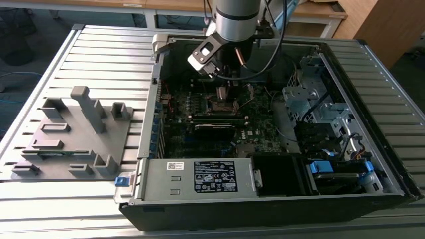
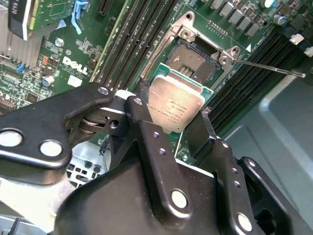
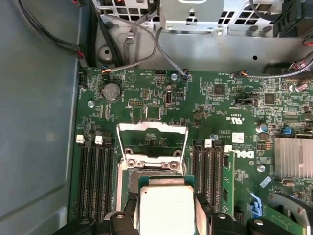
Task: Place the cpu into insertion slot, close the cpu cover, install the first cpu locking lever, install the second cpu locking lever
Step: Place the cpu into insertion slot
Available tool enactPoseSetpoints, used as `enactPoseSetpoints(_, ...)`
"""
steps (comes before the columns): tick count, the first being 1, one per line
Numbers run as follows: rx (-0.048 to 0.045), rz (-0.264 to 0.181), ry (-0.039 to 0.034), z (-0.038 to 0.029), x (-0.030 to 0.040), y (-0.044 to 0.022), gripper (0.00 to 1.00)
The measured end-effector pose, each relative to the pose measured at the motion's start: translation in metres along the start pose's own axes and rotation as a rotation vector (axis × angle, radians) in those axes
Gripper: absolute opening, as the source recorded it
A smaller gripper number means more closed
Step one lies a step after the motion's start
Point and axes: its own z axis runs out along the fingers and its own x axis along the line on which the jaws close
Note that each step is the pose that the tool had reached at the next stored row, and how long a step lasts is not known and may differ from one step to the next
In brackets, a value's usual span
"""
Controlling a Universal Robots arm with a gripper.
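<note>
The gripper [image 2: 175,98] jaws clamp the cpu [image 2: 177,111] by two opposite edges, metal top up and level with the board, just over the insertion slot [image 2: 191,58] and not seated. The cpu cover [image 3: 152,142] stands swung open at the slot's edge. The computer case [image 1: 199,199] lies open on the slatted desk [image 1: 99,55].

A black label [image 1: 214,177] sat on the grey box [image 1: 166,186] at the exterior view's lower middle. White lettering [image 2: 78,66] marked the green board [image 2: 49,54], and faint print [image 2: 172,110] marked the chip [image 2: 173,98].

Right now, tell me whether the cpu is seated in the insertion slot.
No: the hand grips the cpu clear of the insertion slot, whose dark centre lies bare.
</note>
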Motion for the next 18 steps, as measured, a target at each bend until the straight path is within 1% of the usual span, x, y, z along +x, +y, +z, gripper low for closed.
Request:
enactPoseSetpoints(6,0.0000,0.000,-0.0010,0.0071,0.0048,-0.0012,0.54)
enactPoseSetpoints(9,0.0000,0.000,-0.0027,0.0109,0.0069,-0.0017,0.54)
enactPoseSetpoints(16,0.0000,0.000,-0.0033,0.0228,0.0088,-0.0036,0.54)
enactPoseSetpoints(18,0.0000,0.000,-0.0032,0.0254,0.0089,-0.0042,0.54)
